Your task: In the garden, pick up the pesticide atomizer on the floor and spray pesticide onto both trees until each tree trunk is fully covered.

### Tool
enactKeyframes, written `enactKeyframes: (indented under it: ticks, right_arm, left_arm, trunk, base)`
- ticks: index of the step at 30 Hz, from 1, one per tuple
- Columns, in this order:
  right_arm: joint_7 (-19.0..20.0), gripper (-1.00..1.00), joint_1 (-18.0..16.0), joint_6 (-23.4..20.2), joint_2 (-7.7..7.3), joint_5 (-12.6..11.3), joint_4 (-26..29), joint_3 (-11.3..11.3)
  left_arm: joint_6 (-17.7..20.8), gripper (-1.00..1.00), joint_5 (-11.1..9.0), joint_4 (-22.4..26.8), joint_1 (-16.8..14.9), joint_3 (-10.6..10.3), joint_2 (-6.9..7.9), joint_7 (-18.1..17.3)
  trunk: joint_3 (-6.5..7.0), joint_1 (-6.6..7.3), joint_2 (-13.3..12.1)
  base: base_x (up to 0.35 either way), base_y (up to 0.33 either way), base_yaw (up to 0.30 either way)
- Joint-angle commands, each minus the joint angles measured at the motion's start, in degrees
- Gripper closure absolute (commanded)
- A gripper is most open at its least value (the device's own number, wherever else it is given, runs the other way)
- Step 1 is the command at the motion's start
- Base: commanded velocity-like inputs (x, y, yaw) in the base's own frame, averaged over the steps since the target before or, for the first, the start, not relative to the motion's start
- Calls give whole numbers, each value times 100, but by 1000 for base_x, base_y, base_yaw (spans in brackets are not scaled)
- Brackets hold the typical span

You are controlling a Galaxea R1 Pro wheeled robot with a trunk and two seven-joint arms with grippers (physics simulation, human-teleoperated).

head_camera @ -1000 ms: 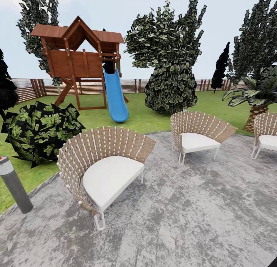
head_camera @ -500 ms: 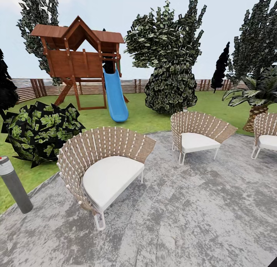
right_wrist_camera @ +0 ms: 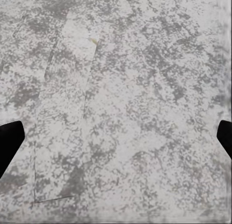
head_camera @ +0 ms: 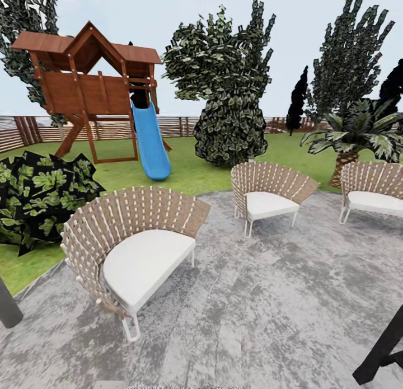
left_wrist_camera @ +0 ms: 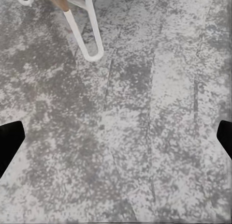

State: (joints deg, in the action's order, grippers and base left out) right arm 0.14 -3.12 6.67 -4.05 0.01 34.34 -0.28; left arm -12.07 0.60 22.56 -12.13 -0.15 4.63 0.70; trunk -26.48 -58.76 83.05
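The pesticide atomizer is out of view, but trees are in view. The garden shows ahead in the head view as a green lawn [head_camera: 190, 173] ringed by a brown slatted fence [head_camera: 112, 129]. My left gripper [left_wrist_camera: 116, 137] hangs open over grey paving, its black fingertips [left_wrist_camera: 9, 139] wide apart with nothing between them. Beside it is the white leg of a chair [left_wrist_camera: 89, 35]. My right gripper [right_wrist_camera: 116, 137] is also open and empty over bare paving.
I stand on a grey stone patio [head_camera: 268, 299]. On it are three woven chairs with white cushions, near left [head_camera: 134, 238], middle [head_camera: 268, 193] and right [head_camera: 372, 190]. Beyond are a dark bush [head_camera: 39, 198], a wooden playhouse [head_camera: 84, 81] with a blue slide [head_camera: 150, 143], a bushy conifer [head_camera: 229, 109] and a palm [head_camera: 352, 137]. A grey bollard [head_camera: 8, 310] stands at the left edge.
The whole head picture has shifted left, so the camera has turned right. More of the right chair and a black leg at the lower right have come into view.
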Motion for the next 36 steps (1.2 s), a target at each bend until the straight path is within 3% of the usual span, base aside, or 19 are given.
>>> enactKeyframes:
  ticks: [1, 15, 24, 36]
  right_arm:
    - [-8, -100, -4, 18, -8, 0, 3, -9]
    - [-32, -100, -4, 10, 12, -7, 3, 0]
    - [-32, -100, -4, 14, 18, -1, -33, -7]
    - [-32, -100, -4, 18, 19, -1, -42, -8]
  left_arm:
    - [-25, -100, 4, -13, 0, -3, 25, 8]
    - [-41, -100, -81, -352, 0, 28, 9, 18]
    - [-41, -100, -78, -375, 0, 440, 51, 18]
    - [-41, -100, -34, -375, 0, 441, 25, 10]
  trunk:
    - [-3, 3, 3]
    - [1, 3, 3]
    - [1, 3, 3]
    - [1, 3, 3]
  base:
    - [-287, 0, -252]
    - [-331, 0, -257]
    - [-336, 9, -273]
    - [-271, 193, -287]
